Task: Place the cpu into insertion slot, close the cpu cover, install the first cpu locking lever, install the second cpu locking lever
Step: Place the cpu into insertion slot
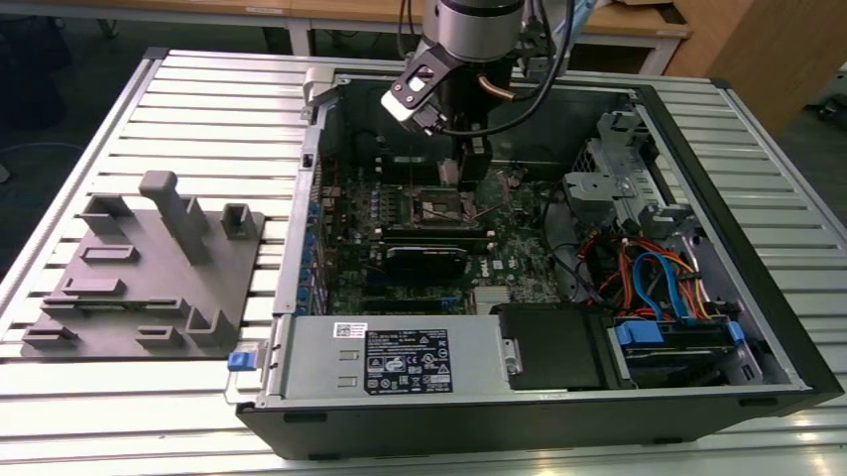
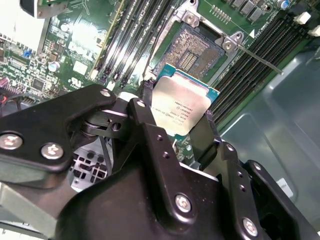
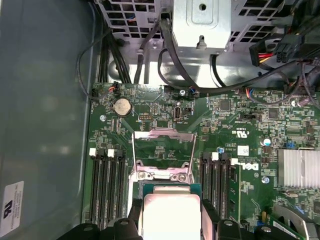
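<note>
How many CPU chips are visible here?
1. The cpu is clamped in the gripper, hanging close by the open insertion slot, which holds no chip; the arm could hide others.

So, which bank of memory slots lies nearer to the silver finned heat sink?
The bank between the cpu and the heat sink; the other bank runs beside the grey case wall.
</note>
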{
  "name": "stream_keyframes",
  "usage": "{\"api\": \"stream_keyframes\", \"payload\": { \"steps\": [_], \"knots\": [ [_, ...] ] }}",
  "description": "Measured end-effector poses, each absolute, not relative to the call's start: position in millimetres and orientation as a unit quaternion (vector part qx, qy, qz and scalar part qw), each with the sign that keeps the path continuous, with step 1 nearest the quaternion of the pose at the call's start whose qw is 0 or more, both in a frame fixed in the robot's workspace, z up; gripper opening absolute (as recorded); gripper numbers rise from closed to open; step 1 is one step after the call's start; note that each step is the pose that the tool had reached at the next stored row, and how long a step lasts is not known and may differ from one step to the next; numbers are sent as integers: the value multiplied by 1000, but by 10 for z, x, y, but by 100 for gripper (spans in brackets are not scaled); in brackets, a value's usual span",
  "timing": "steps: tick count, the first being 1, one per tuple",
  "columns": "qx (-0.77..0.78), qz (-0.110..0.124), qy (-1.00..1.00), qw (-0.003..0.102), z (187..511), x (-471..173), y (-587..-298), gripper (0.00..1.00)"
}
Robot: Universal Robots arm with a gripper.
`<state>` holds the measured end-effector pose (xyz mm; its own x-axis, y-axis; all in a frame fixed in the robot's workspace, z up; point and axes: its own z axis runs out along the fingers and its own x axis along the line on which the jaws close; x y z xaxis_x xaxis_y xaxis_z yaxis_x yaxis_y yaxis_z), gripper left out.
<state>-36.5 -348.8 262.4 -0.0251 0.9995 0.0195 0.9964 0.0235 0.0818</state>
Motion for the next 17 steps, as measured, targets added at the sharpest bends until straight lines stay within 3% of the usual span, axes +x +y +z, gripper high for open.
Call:
{"api": "stream_keyframes", "payload": {
  "steps": [17],
  "knots": [
    [699, 36, 714, 22, 2403, -453, -3455, 54]
  ]
}}
